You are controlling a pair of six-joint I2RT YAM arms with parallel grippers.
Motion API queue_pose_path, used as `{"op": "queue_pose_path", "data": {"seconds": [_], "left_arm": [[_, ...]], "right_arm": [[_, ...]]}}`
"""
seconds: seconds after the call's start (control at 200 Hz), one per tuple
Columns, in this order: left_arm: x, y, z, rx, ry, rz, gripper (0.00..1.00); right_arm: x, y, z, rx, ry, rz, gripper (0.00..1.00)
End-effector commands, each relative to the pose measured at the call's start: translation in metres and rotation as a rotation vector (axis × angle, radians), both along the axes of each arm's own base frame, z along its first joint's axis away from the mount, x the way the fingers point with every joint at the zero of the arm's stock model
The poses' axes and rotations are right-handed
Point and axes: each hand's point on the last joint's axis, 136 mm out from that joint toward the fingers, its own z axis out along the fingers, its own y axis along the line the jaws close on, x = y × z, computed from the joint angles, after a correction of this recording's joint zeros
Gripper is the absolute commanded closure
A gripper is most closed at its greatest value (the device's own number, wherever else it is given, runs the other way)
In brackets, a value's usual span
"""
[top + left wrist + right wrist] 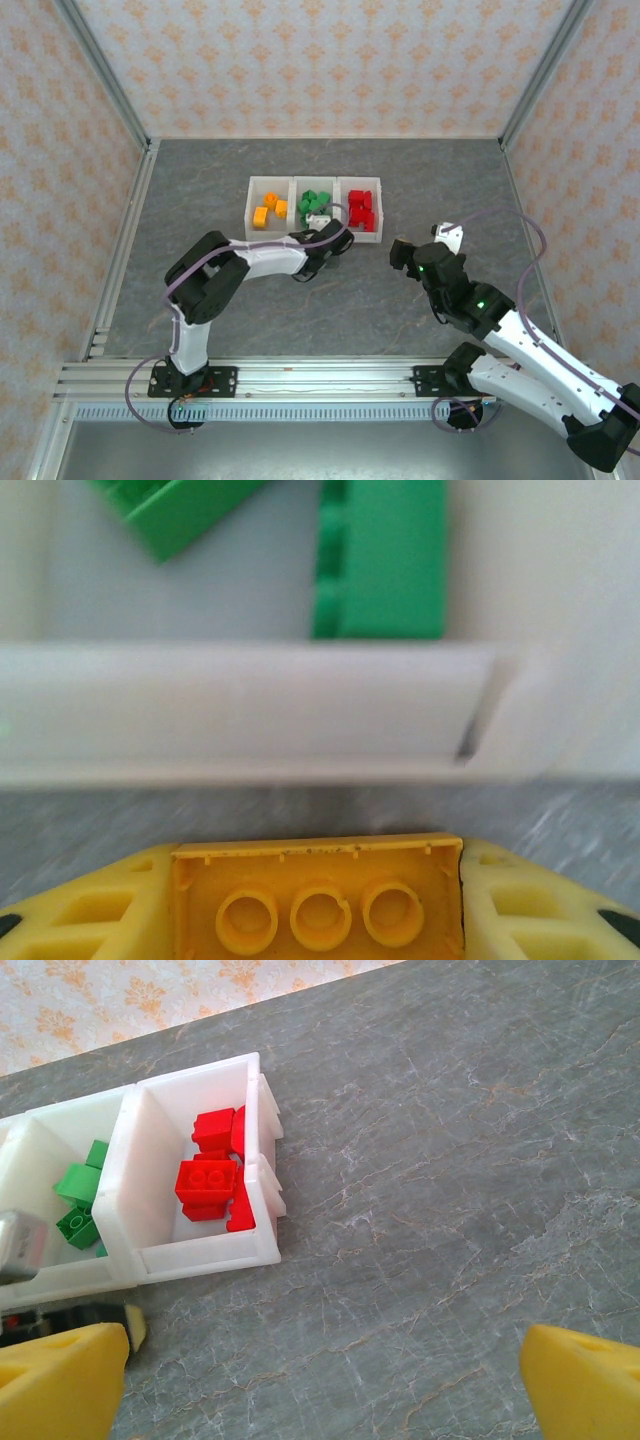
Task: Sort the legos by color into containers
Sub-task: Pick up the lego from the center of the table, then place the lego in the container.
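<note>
One lego (318,905) beside containers (250,710), open table (200,190) around

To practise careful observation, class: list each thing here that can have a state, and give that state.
left jaws: closed on the yellow brick
right jaws: open, empty
yellow brick: gripped, underside showing, outside the bins
left bin: open, holds orange-yellow bricks
middle bin: open, holds green bricks
right bin: open, holds red bricks

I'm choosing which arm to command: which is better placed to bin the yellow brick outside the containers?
Left. The yellow brick sits between the fingers of the left gripper, right at the containers; the right gripper stands open over the table, well apart.
</note>
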Motion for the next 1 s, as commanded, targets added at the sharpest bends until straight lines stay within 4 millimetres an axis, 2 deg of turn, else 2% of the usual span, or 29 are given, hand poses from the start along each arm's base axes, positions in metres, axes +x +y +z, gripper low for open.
{"op": "queue_pose_path", "data": {"seconds": [0.0, 0.145, 0.27, 0.43, 0.596, 0.726, 0.991], "left_arm": [[-0.023, 0.007, 0.020, 0.008, -0.011, -0.003, 0.61], [-0.042, 0.017, 0.039, 0.019, -0.007, -0.026, 0.61], [-0.039, 0.045, 0.072, 0.097, -0.075, 0.006, 0.59], [-0.013, 0.096, 0.104, 0.194, -0.120, 0.065, 0.58], [0.022, 0.131, 0.116, 0.231, -0.127, 0.089, 0.58], [0.052, 0.145, 0.115, 0.227, -0.114, 0.109, 0.59], [0.110, 0.156, 0.103, 0.219, -0.102, 0.127, 0.60]], "right_arm": [[0.000, -0.007, -0.002, -0.021, -0.002, -0.027, 0.00], [0.000, -0.006, -0.003, -0.021, 0.000, -0.024, 0.00], [0.000, -0.006, -0.003, -0.019, 0.002, -0.021, 0.00], [0.000, -0.005, -0.001, -0.012, 0.000, -0.014, 0.00], [-0.001, -0.004, 0.000, -0.004, -0.006, -0.007, 0.00], [-0.001, -0.004, -0.001, -0.006, -0.004, -0.006, 0.00], [-0.002, -0.005, -0.001, -0.006, -0.003, -0.012, 0.00]]}}
